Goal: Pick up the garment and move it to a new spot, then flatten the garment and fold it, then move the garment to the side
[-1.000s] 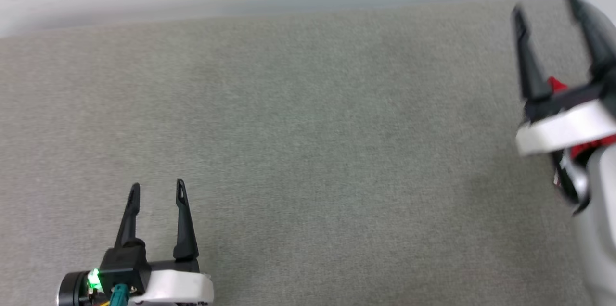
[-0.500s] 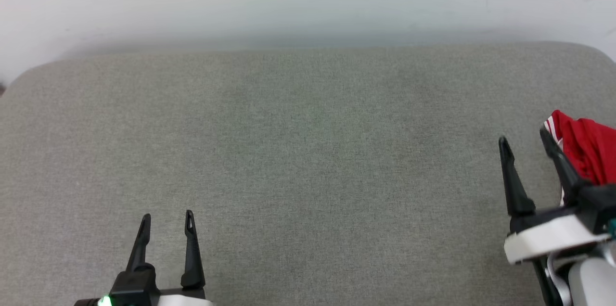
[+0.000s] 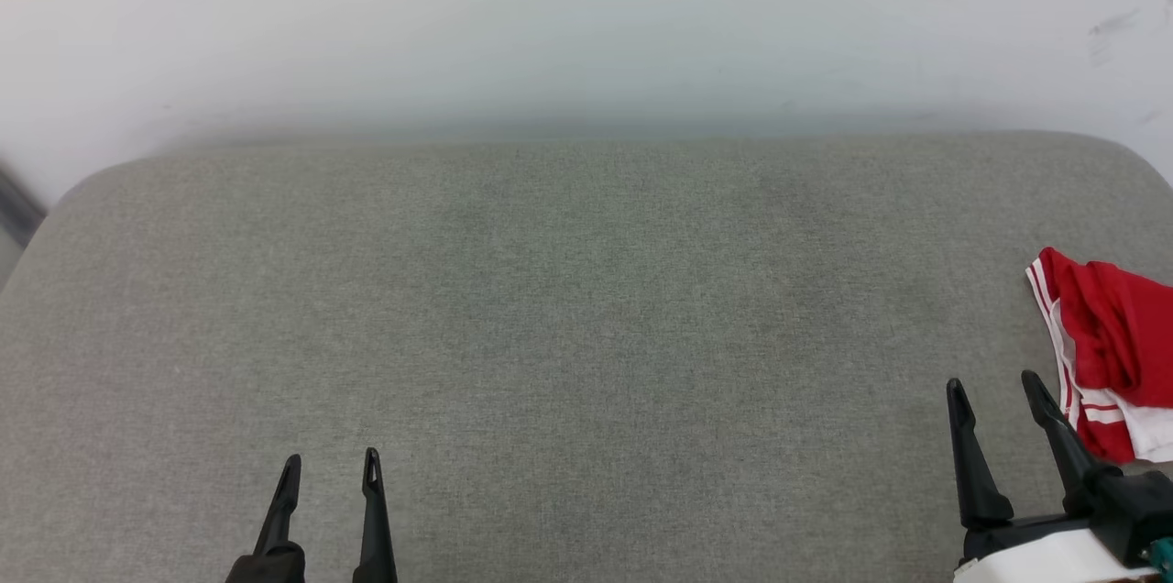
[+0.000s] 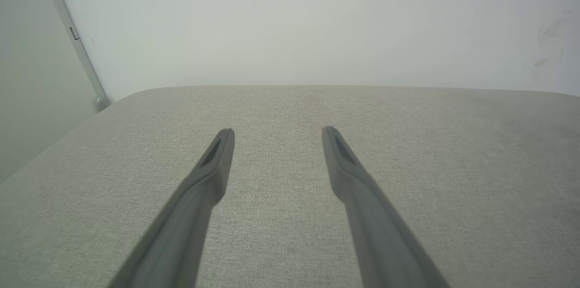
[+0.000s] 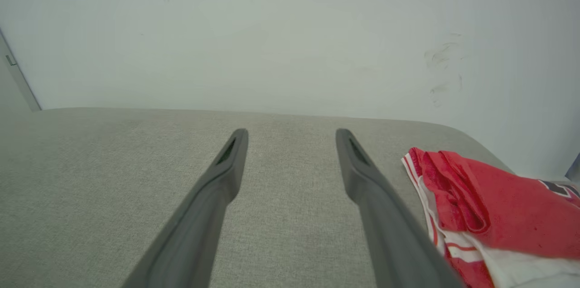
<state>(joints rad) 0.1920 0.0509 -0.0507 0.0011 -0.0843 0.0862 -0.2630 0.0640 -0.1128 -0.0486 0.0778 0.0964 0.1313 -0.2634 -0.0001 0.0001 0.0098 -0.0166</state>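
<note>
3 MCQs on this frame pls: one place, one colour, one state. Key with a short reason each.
1. In the head view, where does the red T-shirt lie on the grey fabric surface?
A. in the centre
B. at the right edge, beside the right gripper
C. in the far left corner

2. What colours is the shirt's striped trim?
A. blue and yellow
B. black and green
C. red and white

3. How do the left gripper and the right gripper stand?
A. both open, holding nothing
B. right shut on the shirt
C. left shut on the shirt

Key:
1 B: the shirt lies folded at the right margin, next to the right gripper's fingers.
2 C: red and white stripes run along its edge.
3 A: each wrist view shows the fingers spread, with bare fabric between them.
</note>
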